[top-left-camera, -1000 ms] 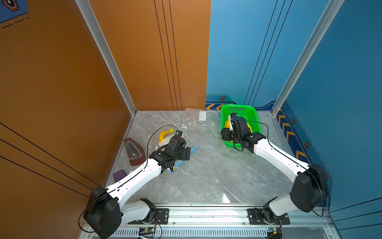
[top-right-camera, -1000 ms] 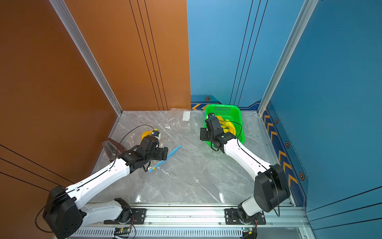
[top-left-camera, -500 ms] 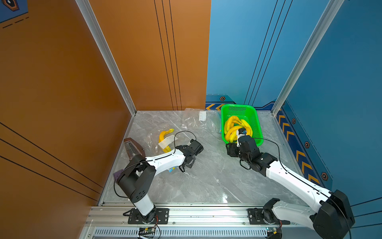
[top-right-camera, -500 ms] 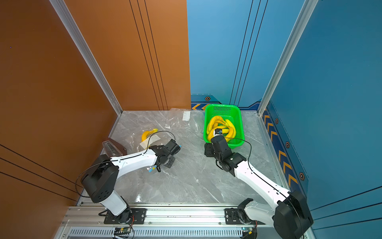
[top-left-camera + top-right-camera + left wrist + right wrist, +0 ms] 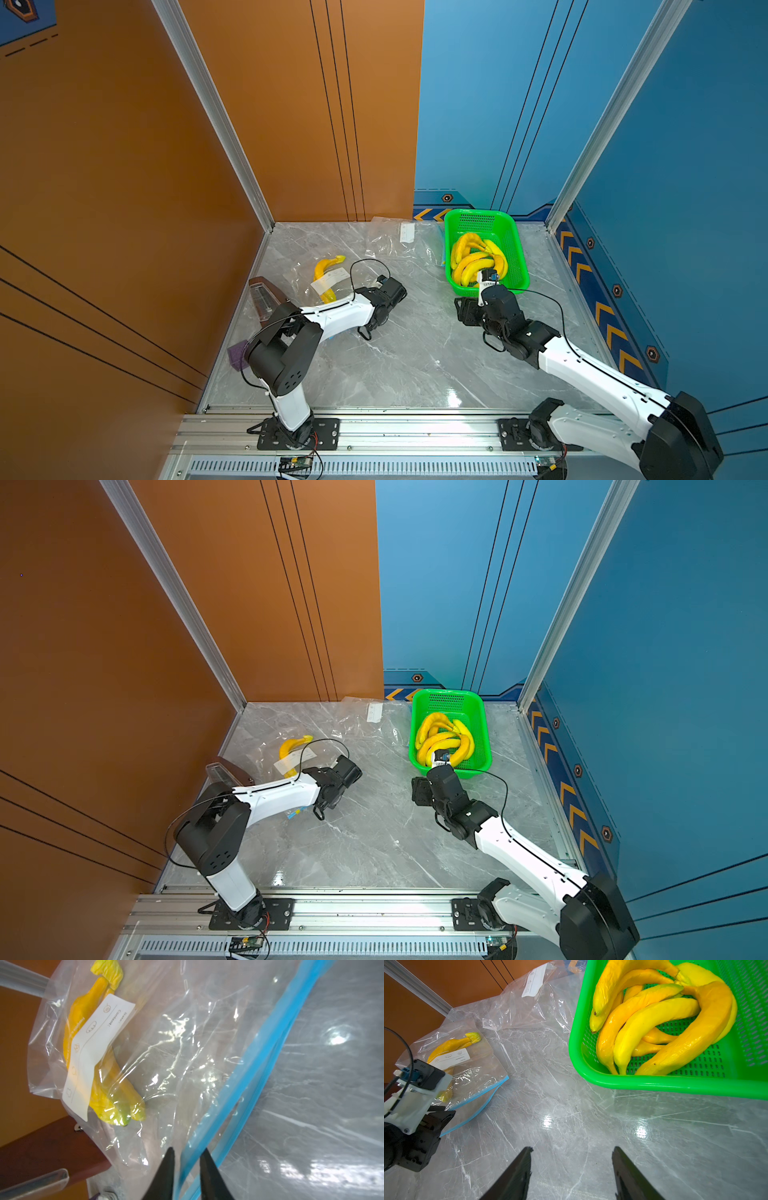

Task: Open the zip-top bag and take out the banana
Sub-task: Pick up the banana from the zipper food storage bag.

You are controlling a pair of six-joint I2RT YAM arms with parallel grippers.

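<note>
At the left of the marble table (image 5: 415, 365), mid-depth: zip-top bag (image 5: 176, 1043), clear and flat. Holds one yellow banana (image 5: 81, 1016) at its far left end, well apart from the blue zip strip (image 5: 270, 1047) along its near right edge.

Clamped on that strip, partway along it: left gripper (image 5: 187, 1152), fingers (image 5: 164, 1174) drawn close together with the blue band between them. Leaves the banana to the left of the gripper and farther back, not touching it, with a stretch of clear film between.

Across the banana, on the bag's upper face: white label (image 5: 97, 1043). Reads "Date:" and "Content:" at one end. Shows small outline icons along the rest, too small to name.

On the black camera housing (image 5: 428, 1076) at the left wrist, in the right wrist view: "ZED" in pale letters.

Right of centre, over bare marble: right gripper (image 5: 572, 1149), fingers spread wide, nothing between them, touching no item. Just beyond it, at the far right: green basket (image 5: 654, 1084) with a heap of loose bananas (image 5: 654, 1014).

Along the far edge, between bag and basket: more clear bags (image 5: 529, 1007), crumpled, with a second label (image 5: 533, 980), print too small to read.

Left of the zip-top bag, against the orange wall: brown object (image 5: 266, 299). Nearer, beside the left arm's base: small purple item (image 5: 237, 357).
</note>
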